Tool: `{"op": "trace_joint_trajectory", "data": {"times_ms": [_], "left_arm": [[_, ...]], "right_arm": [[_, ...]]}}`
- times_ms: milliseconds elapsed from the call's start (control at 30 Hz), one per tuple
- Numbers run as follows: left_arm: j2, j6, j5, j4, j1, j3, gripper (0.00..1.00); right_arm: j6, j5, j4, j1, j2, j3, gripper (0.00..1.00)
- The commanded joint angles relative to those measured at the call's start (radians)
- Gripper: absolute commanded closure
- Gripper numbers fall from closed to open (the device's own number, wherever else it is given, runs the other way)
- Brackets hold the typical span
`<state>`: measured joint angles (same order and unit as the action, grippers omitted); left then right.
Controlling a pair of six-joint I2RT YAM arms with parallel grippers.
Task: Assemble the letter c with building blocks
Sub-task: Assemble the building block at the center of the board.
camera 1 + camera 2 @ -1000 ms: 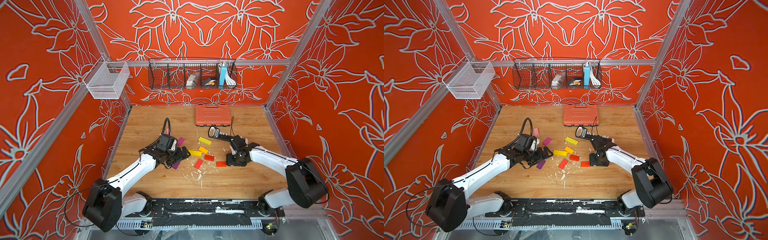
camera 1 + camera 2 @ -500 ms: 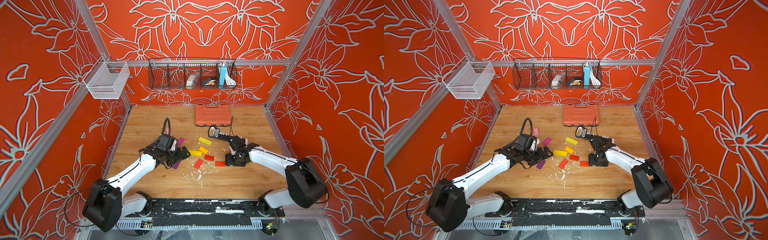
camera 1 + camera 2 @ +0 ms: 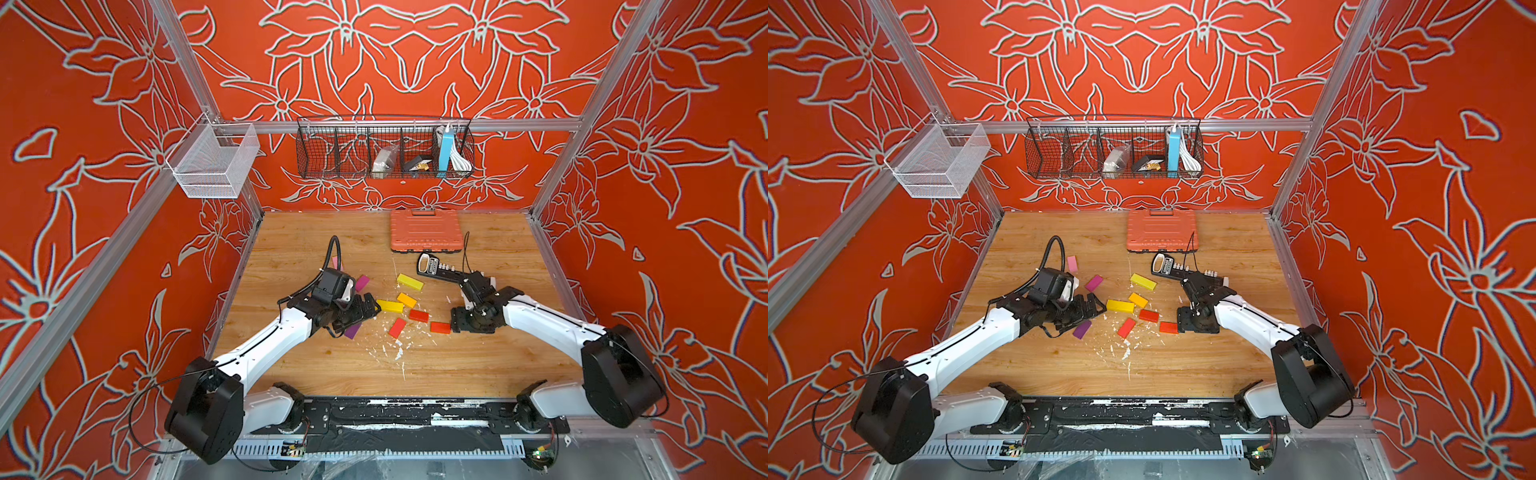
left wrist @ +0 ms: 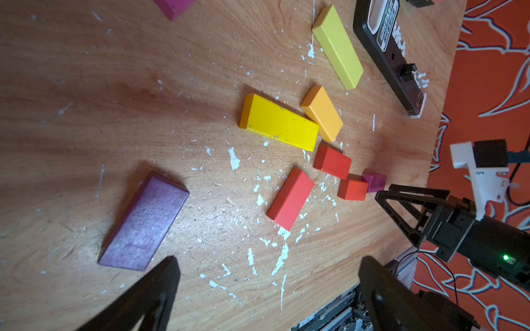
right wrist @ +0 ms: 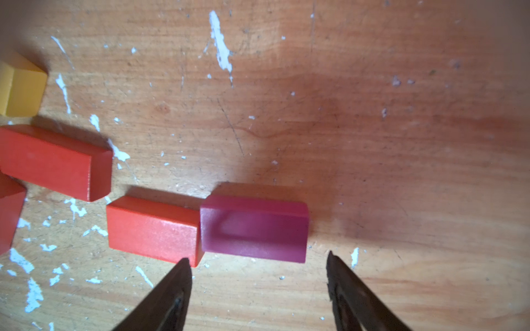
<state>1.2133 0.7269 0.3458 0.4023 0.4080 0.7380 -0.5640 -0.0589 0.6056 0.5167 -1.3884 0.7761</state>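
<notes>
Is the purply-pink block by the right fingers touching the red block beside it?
Touching. The right wrist view shows the magenta block butted end to end against the red block, no gap.

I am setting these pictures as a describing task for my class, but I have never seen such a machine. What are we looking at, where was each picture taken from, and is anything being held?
This is a robot with two white arms, each ending in a black two-fingered gripper. Two pictures look down from two cameras overhead; two more come from cameras on the wrists. On the wooden table lie small coloured blocks: yellow, orange, red, purple, magenta and pink, with an orange case and a black bar behind. The left gripper is open and holds nothing. The right gripper is open: a magenta block lies loose at its jaws, touching an orange-red block.
</notes>
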Motion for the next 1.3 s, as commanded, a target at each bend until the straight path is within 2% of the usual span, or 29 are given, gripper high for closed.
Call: {"op": "trace_joint_trajectory", "data": {"times_ms": [0, 467, 867, 1267], "left_arm": [[-0.014, 0.014, 0.007, 0.01, 0.009, 0.015, 0.02], [-0.017, 0.029, 0.001, 0.01, 0.02, 0.023, 0.02], [-0.005, 0.039, -0.003, 0.001, 0.034, 0.027, 0.02], [-0.002, 0.041, -0.011, 0.001, 0.045, 0.031, 0.02]], "right_arm": [[0.008, 0.021, 0.026, -0.003, 0.007, 0.045, 0.23], [0.058, -0.059, 0.012, -0.008, -0.12, 0.177, 0.23], [0.062, -0.143, -0.033, -0.008, -0.171, 0.166, 0.24], [0.052, -0.176, -0.059, -0.007, -0.163, 0.122, 0.25]]}}
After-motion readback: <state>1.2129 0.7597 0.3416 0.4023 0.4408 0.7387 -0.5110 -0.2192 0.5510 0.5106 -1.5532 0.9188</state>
